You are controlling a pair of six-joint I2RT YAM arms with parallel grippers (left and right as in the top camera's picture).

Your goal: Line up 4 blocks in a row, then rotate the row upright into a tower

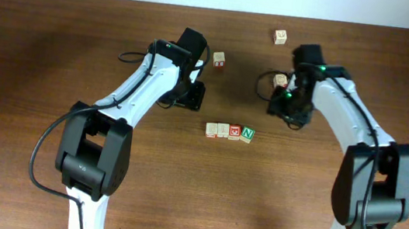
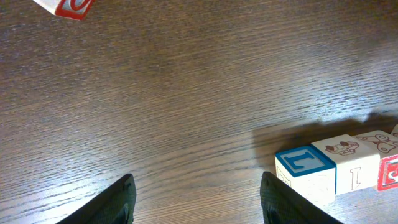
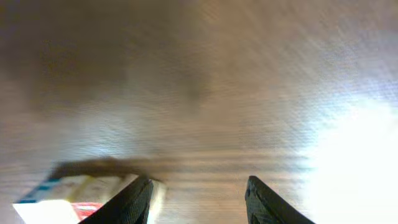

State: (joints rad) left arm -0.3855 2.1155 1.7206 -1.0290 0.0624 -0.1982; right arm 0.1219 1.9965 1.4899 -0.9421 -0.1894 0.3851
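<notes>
We count seven blocks on the table [image 1: 38,71]. Four of them stand side by side in one row [image 1: 229,132] at the middle, touching each other: a beige block [image 1: 211,129], a pale block [image 1: 223,131], a red block [image 1: 234,132] and the N block [image 1: 247,134] with its green letter at the right end. Three more blocks lie apart from the row: one with red marks [image 1: 218,59] behind it, one [image 1: 280,36] near the far edge, and one [image 1: 280,81] just beside the right arm. There are two tools. The left tool [image 2: 198,186] hangs low over the table, to the left of the row and a little behind it. Its two fingers [image 2: 121,200] are wide apart, only bare wood is between them, and it touches nothing. In its wrist view the row is at the right, and the nearest block shows a blue I [image 2: 306,163]. The right tool [image 3: 199,186] is also open, with bare table between its fingers [image 3: 134,200], and it holds nothing. A blurred block [image 3: 68,199] lies just outside one finger, and we cannot tell if they touch.
</notes>
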